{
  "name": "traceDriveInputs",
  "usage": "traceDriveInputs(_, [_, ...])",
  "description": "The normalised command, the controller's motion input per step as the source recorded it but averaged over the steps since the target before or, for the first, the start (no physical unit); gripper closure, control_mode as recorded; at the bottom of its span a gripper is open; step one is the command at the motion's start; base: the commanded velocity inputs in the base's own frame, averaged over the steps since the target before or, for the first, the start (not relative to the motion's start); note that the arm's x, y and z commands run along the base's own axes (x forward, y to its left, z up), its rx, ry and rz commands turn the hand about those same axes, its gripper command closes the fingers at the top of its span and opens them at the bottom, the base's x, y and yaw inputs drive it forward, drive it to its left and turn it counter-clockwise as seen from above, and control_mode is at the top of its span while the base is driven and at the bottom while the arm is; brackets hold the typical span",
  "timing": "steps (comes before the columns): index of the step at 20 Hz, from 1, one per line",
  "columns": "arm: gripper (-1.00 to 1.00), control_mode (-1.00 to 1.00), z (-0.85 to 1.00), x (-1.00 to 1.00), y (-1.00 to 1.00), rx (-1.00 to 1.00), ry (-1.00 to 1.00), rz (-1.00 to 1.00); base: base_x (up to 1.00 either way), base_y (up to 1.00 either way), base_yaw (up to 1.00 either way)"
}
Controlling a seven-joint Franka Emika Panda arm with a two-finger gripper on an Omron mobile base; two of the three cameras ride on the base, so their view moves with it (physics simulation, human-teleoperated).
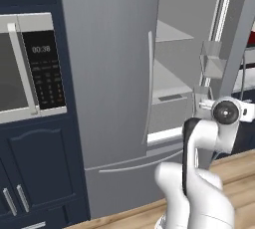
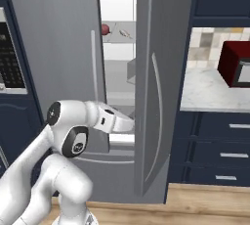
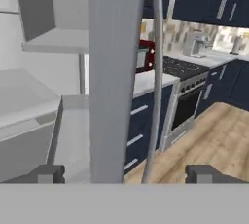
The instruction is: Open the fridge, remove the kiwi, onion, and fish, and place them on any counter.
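Arm rises from the near base, elbow bent, forearm reaching forward and level toward the far side. Wrist turned sideways. Gripper [image 3: 124, 173] jaws spread wide apart, one dark fingertip [image 3: 46, 173] at each side in the hand view, nothing held between them.

Fridge [image 1: 112, 73]: matt grey doors with a faint brushed-metal look, smooth; long curved handles [image 2: 158, 101] in the same dull grey. Interior walls smooth white, shelves [image 1: 172, 92] flat grey.
Onion [image 2: 105, 29]: smooth dark red skin.
Counter [image 2: 205, 92]: white marble with grey veins, lightly polished.
Drawers [image 2: 222, 148]: navy painted fronts, satin, with silver metal bar handles.
Microwave [image 1: 20, 68]: silver metal face, glossy black control panel.
Floor [image 3: 214, 140]: light wood planks, matt.
Backsplash [image 2: 207, 43]: mottled stone tiles.
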Motion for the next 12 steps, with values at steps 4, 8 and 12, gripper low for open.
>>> traceDriveInputs(4, [-1.0,-1.0,-0.05,0.94,0.74,-0.15,0.23,-0.11,0.0,0.0,0.0])
traceDriveInputs(8, [-1.0,-1.0,-0.27,1.0,0.34,-0.26,-0.01,-0.16,0.0,0.0,0.0])
traceDriveInputs(12, [-1.0,-1.0,-0.25,1.0,-0.11,-0.13,-0.01,-0.01,0.0,0.0,0.0])
